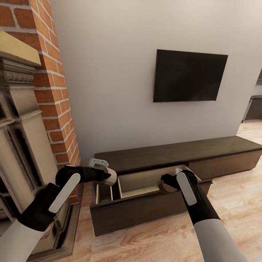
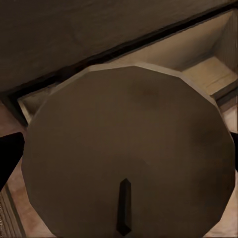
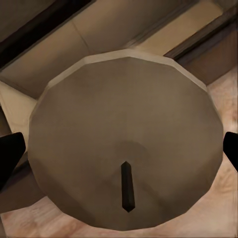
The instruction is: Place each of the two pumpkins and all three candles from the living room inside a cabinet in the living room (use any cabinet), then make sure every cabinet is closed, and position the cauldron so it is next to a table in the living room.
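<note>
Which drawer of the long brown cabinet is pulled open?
The left-hand drawer, below both hands; its pale inside shows. The front to its right sits flush, shut.

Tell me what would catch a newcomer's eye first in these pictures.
Probably the open drawer pulled out of the low dark cabinet, with a candle held over it in each gripper: left candle, right candle. Next, the black TV on the wall and the brick fireplace at left.

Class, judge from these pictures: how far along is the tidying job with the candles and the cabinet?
Done: a drawer of the cabinet stands pulled open. In hand: the left tool holds a candle and the right tool holds another candle, both over the drawer. Left: release them, close the drawer; pumpkins, third candle and cauldron remain unaccounted for.
</note>
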{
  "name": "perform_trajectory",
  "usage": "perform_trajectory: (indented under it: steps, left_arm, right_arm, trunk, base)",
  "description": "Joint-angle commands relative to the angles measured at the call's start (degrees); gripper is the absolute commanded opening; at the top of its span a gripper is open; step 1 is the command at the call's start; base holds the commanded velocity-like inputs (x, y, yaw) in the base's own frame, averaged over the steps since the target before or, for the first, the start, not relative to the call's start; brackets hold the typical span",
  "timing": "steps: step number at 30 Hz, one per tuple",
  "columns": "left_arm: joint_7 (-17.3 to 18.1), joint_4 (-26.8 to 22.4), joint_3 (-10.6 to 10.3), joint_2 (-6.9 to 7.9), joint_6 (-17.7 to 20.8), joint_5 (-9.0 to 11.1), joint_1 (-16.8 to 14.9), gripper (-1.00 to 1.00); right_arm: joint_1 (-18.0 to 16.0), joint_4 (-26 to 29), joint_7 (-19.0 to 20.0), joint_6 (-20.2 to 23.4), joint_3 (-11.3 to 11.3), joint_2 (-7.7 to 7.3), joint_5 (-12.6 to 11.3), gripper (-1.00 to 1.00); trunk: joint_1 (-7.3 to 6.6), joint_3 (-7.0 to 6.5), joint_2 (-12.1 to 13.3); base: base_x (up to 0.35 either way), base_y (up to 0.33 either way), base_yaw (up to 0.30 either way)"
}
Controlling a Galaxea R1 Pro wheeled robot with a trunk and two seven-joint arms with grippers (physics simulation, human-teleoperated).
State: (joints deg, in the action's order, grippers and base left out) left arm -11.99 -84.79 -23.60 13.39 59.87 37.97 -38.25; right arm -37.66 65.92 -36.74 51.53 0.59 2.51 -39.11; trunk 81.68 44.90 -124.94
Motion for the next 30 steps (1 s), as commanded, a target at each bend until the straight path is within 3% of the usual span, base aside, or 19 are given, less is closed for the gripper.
perform_trajectory:
  steps: [1, 5, 13, 24, 30]
  left_arm:
    - [-0.58, -0.09, -0.8, 0.06, 0.13, 0.4, -0.07, -1.0]
    - [-0.58, -0.28, -2.76, 0.06, 0.13, 0.45, -0.07, -1.0]
    - [-0.54, -0.3, -3.51, 0.07, 0.13, 0.51, -0.07, -1.0]
    - [-0.35, -0.21, -3.97, 0.06, 0.13, 0.52, -0.07, -1.0]
    - [-0.15, -0.2, -4.87, 0.09, 0.13, 0.52, -0.07, -1.0]
  right_arm:
    - [-0.04, 0.04, -0.67, -0.05, -0.1, -0.01, -0.83, -1.0]
    - [-0.04, 0.14, -1.36, -0.09, -2.31, 0.01, -0.89, -1.0]
    - [-0.02, 0.42, -1.66, -0.16, -3.21, 0.11, -0.88, -1.0]
    - [0.03, 0.54, -1.51, -0.11, -3.22, 0.21, -0.96, -1.0]
    - [-0.01, 0.6, -1.5, -0.19, -3.22, 0.4, -0.97, -1.0]
  trunk:
    - [-0.24, -0.12, 0.38]
    - [-1.11, -0.84, 1.99]
    - [-2.87, -2.28, 5.2]
    - [-2.87, -2.21, 5.2]
    - [-2.87, -2.1, 5.2]
  base:
    - [0.0, 0.0, 0.0]
    - [0.0, 0.0, 0.0]
    - [0.0, 0.0, 0.0]
    - [0.007, 0.0, -0.164]
    - [0.179, 0.0, -0.045]
